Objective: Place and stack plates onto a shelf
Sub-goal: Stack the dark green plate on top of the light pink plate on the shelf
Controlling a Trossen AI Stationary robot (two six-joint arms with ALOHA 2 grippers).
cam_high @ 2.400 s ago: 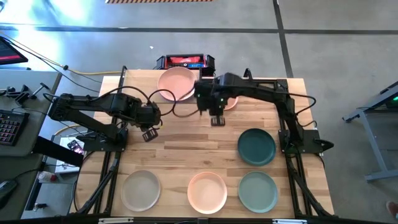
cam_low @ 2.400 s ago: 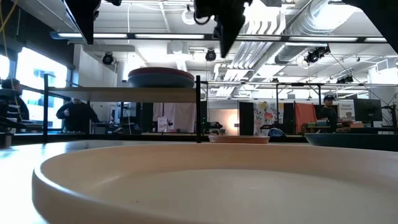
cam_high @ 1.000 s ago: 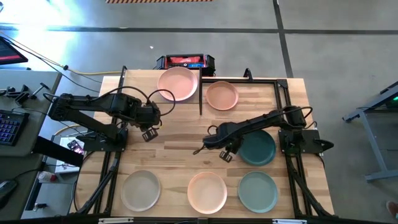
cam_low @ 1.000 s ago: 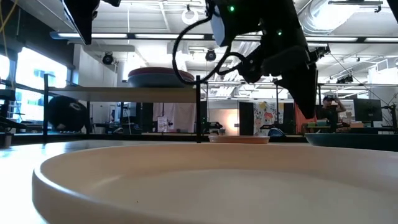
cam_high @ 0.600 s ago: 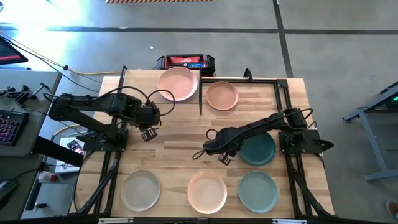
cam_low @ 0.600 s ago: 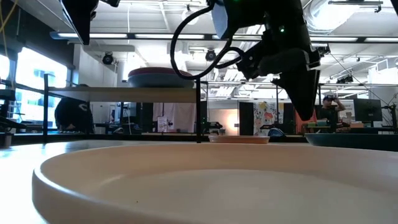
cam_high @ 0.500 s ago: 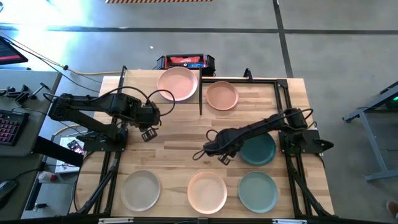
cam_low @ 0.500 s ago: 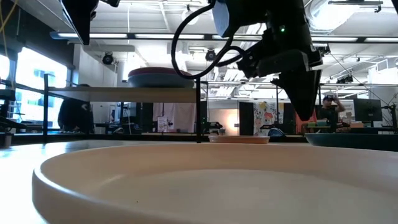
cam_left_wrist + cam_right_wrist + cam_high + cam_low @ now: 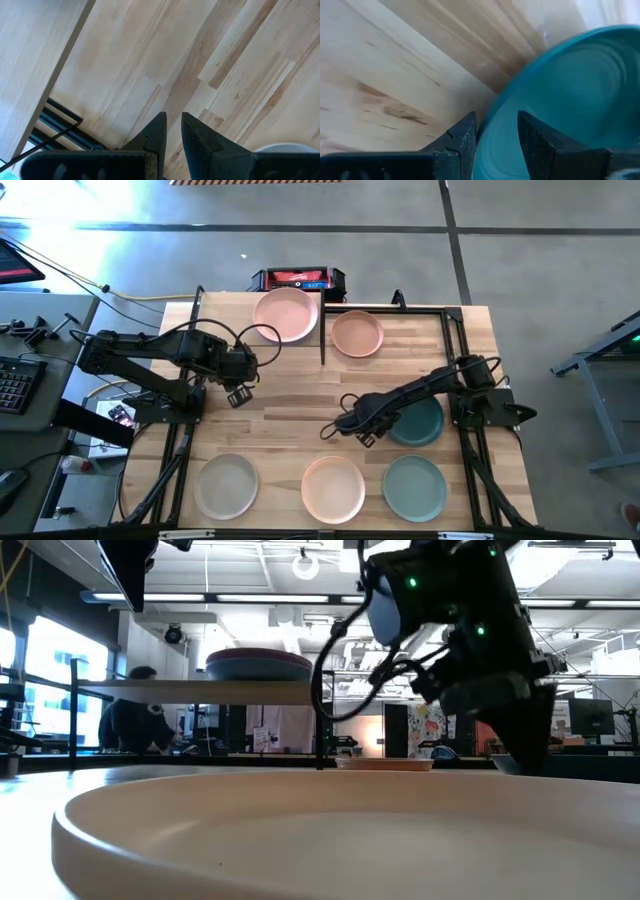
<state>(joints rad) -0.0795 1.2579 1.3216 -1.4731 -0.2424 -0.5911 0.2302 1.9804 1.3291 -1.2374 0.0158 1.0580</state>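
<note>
**Right gripper straddled the teal plate's rim**

The right gripper (image 9: pixel 366 432) sat low at the dark teal plate (image 9: pixel 418 420), fingers apart with the left rim between them, not yet clamped; the right wrist view showed this. The left gripper (image 9: pixel 239 394) hung over the table (image 9: pixel 290 395), fingers nearly together, holding nothing. The shelf (image 9: pixel 200 690) carried a plate stack (image 9: pixel 259 665), its layers seen only from the low view. A peach plate (image 9: pixel 357 334) lay right of the shelf; three more plates lined the near edge.

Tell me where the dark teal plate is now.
In the high view, the dark teal plate lies right of table centre, behind the sage plate, with the right tool at its left rim.
</note>
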